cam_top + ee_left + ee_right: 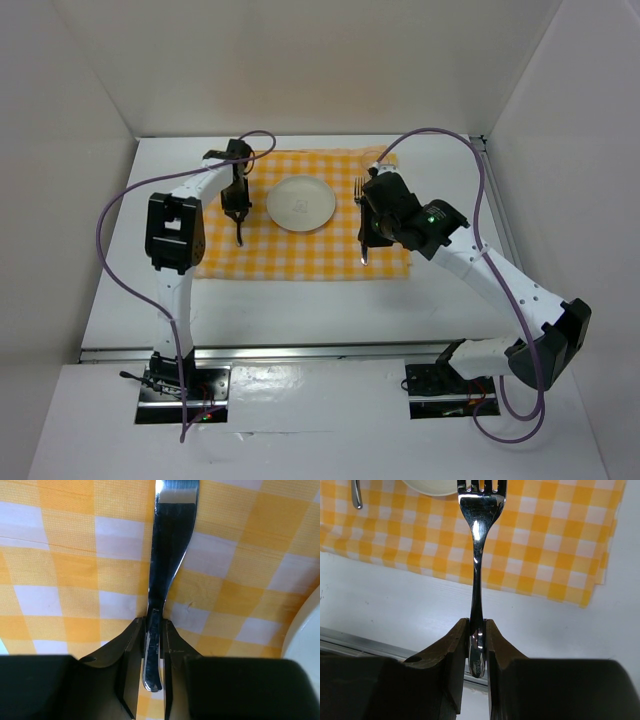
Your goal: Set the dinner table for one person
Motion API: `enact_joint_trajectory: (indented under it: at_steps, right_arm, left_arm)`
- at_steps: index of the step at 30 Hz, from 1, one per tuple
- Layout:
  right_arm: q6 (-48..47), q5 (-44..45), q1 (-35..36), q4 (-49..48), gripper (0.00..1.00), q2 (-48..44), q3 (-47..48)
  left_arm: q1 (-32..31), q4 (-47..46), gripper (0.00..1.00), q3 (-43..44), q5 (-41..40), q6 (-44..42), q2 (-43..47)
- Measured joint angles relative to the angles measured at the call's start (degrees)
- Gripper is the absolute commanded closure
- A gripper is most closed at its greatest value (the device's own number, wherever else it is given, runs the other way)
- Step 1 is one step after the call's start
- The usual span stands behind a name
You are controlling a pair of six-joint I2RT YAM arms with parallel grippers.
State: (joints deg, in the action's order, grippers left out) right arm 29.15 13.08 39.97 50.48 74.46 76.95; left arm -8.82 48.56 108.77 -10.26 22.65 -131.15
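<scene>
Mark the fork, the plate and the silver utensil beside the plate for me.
fork (pixel 476 575), right wrist view, on its narrow stem.
plate (pixel 301 203), top view, on its bare centre.
silver utensil (pixel 167 555), left wrist view, on its handle.

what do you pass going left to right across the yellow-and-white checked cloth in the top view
left gripper holding a flat silver metal utensil → round white plate → silver metal fork held in the right gripper
</scene>
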Motion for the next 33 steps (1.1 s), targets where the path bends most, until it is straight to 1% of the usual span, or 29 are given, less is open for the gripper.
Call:
enact_joint_trajectory:
  at_steps: [5,8,11,14,17,20,24,28,33]
  right_arm:
    - [0.02,0.2,0.0,0.48,0.99,-0.02,0.61]
    - [0.04,0.7,0.0,0.83,0.99,-0.04,1.57]
    - [0.5,1.86,0.0,1.07,0.99,-0.15,2.38]
    - [1.68,3.34,0.0,1.29,0.99,-0.55,2.69]
    - [3.15,5.29,0.0,1.53,0.99,-1.51,2.89]
    - [4.9,7.39,0.0,1.75,0.99,-3.82,2.89]
    - [7.08,10.4,0.0,2.43,0.98,-8.94,3.13]
    - [8.31,12.79,-0.02,4.33,0.98,-12.81,5.2]
    - [8.9,14.1,0.0,5.81,0.98,-13.46,7.06]
  left_arm:
    - [0.07,1.64,1.0,0.04,-1.6,-0.02,1.75]
    - [0.24,2.56,1.0,0.04,-0.11,-0.02,6.25]
    - [-0.33,2.51,1.0,0.0,3.04,0.17,12.46]
    - [-3.61,1.99,1.0,-0.02,7.02,1.77,17.92]
    - [-10.1,0.0,1.0,-0.02,10.95,4.46,19.91]
    - [-17.09,-2.34,1.0,-0.02,15.04,7.87,18.64]
    - [-22.95,-5.2,1.0,0.7,21.4,12.68,13.6]
    - [-25.03,-8.59,1.0,2.14,24.7,17.35,7.04]
    - [-25.35,-11.98,1.0,6.23,27.06,22.25,-0.52]
